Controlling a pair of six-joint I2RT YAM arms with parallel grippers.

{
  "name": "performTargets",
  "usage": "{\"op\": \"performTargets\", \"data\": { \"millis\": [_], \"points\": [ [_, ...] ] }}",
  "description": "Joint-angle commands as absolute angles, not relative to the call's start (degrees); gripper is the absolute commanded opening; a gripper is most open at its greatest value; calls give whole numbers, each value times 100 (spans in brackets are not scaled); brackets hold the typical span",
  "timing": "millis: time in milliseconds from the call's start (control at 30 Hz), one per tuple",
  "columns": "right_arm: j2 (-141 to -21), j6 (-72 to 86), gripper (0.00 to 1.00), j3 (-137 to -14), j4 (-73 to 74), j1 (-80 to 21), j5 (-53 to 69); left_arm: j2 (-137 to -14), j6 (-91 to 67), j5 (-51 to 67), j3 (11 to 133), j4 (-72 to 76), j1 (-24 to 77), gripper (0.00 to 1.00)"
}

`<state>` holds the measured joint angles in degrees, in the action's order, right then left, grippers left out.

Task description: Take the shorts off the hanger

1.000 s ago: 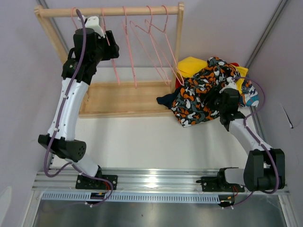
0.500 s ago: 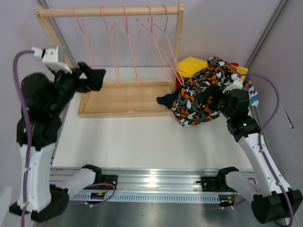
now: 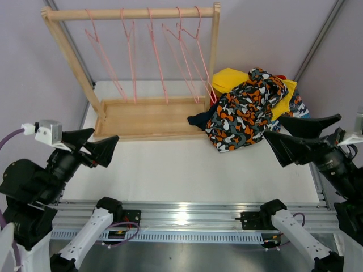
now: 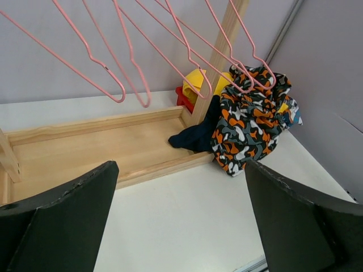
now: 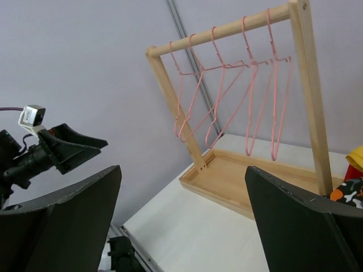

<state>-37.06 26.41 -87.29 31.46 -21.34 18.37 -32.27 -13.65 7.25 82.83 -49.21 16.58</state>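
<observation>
Hovering high on folded arms (image 3: 84, 241), left pincer (image 3: 105, 135) and right pincer (image 3: 272, 126) gape wide, empty; orange-black-white camouflage fabric shorts (image 3: 244, 113) heaped ahead of right.

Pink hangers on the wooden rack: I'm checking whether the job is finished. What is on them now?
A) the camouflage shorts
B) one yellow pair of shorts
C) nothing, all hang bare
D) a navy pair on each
C: every one of the pink hangers hangs bare from the wooden rail, while the shorts lie heaped on the table.
</observation>
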Motion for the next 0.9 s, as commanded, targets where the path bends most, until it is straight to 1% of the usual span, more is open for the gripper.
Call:
{"op": "performTargets", "data": {
  "millis": [0, 167, 267, 400, 867],
  "points": [
    [-3701, 2891, 100, -8885, 3787, -1996, 2355, -3103, -1415, 615, 8165, -4984, 1714, 99],
    [-3665, 2681, 99, -9622, 4560, -1251, 2698, -3085, -1433, 677, 8191, -4913, 1714, 99],
    [-3683, 2602, 99, -9799, 4737, -811, 3110, -3111, -1433, 668, 8244, -4913, 1714, 99],
    [-3683, 2584, 99, -9914, 4790, -484, 3401, -3129, -1441, 624, 8279, -4948, 1714, 99],
    [-3761, 2566, 99, -9967, 4833, -395, 3525, -3146, -1441, 475, 8367, -5018, 1714, 99]
  ]
}}
